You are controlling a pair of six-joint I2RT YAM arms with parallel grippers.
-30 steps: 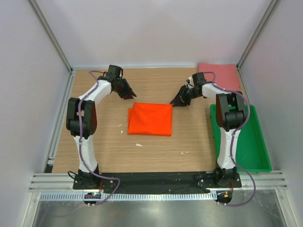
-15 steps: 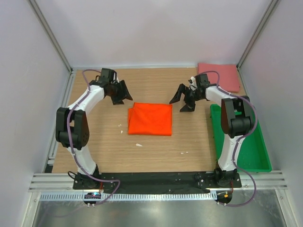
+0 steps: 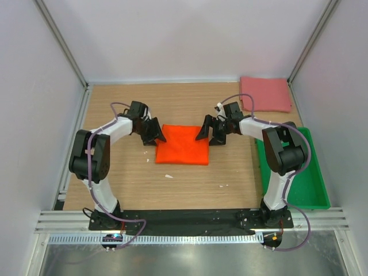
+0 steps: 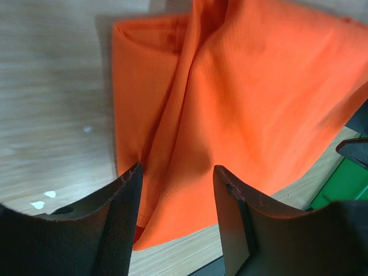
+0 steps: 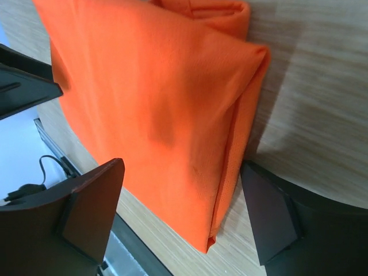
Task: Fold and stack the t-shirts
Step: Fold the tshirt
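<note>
A bright orange t-shirt (image 3: 183,145) lies folded into a rectangle in the middle of the wooden table. The dull pink-red t-shirt (image 3: 264,94) lies folded flat at the back right corner, away from both arms. My left gripper (image 3: 154,133) hangs open at the orange shirt's far left corner. In the left wrist view its fingers (image 4: 178,169) straddle the orange cloth (image 4: 241,98) without pinching it. My right gripper (image 3: 210,133) is open at the far right corner. The right wrist view has the folded edge (image 5: 149,98) lying between that gripper's wide-spread fingers (image 5: 183,167).
A green plastic tray (image 3: 313,172) stands along the table's right edge beside the right arm. Small white scraps (image 3: 168,176) lie on the wood in front of the orange shirt. Grey walls and metal frame posts close in the table on three sides.
Both grippers have opened and come forward and inward from behind the orange shirt, down to its two far corners. Neither shirt has moved.
</note>
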